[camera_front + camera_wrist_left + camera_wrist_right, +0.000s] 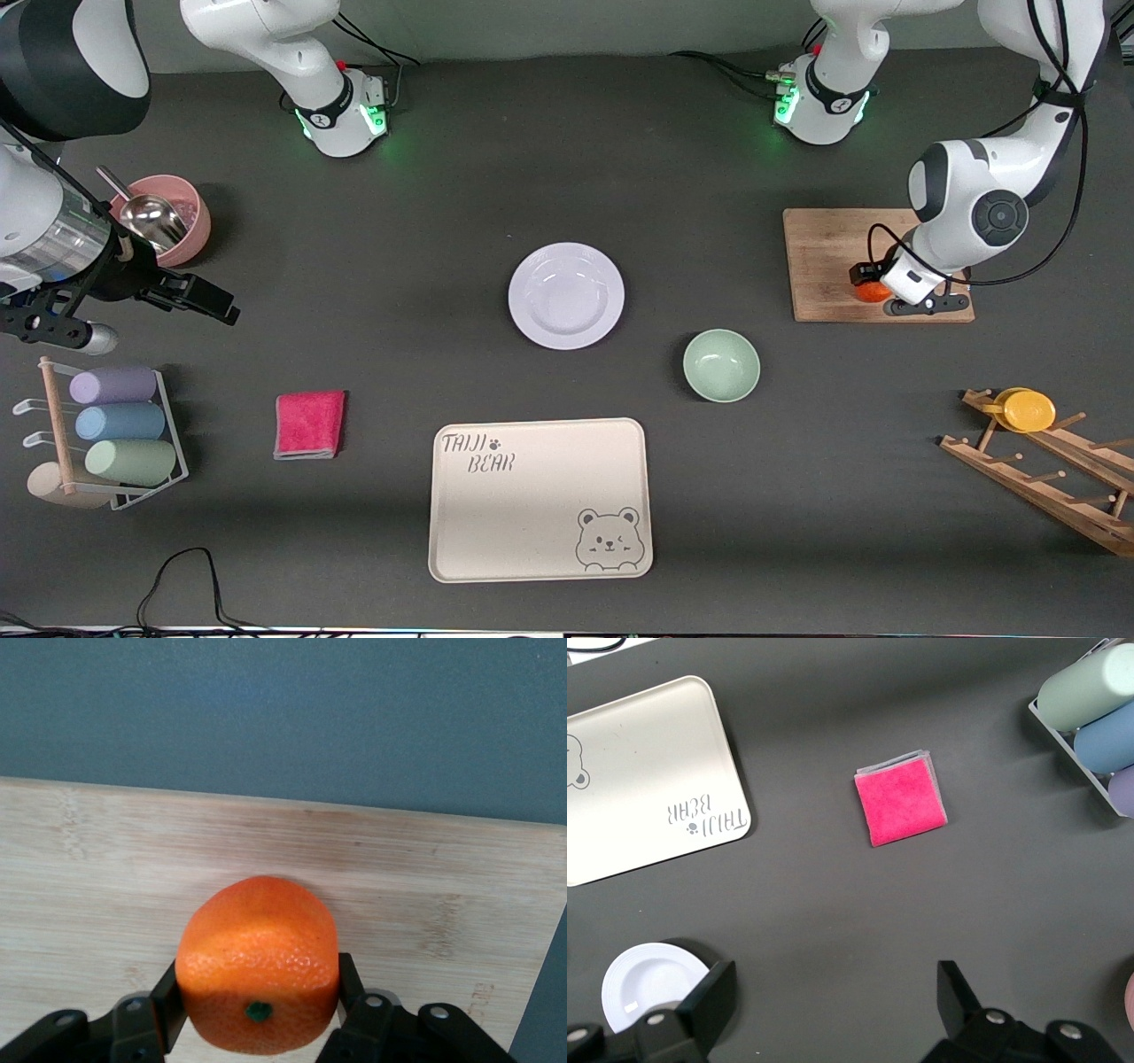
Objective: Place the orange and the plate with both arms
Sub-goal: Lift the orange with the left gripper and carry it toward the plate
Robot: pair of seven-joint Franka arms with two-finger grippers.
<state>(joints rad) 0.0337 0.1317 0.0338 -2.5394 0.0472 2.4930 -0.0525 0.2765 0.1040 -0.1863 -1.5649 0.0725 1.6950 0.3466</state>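
The orange [257,961] sits on a wooden cutting board [824,257] at the left arm's end of the table, and shows as a bright spot [873,291] under the left hand. My left gripper [257,997] is shut on the orange, one black finger [170,992] pressed on each side. The white plate [566,295] lies flat at the table's middle, untouched, and shows at an edge of the right wrist view as the plate [651,979]. My right gripper [202,299] hangs open over bare mat at the right arm's end, holding nothing, its fingers [713,992] wide apart.
A pale green bowl [721,364] stands between plate and board. The beige bear tray [540,499] lies nearer the front camera than the plate. A pink cloth [309,424], a cup rack [115,425], a pink bowl with a scoop [168,217], and a wooden rack with a yellow mug [1028,410] line the ends.
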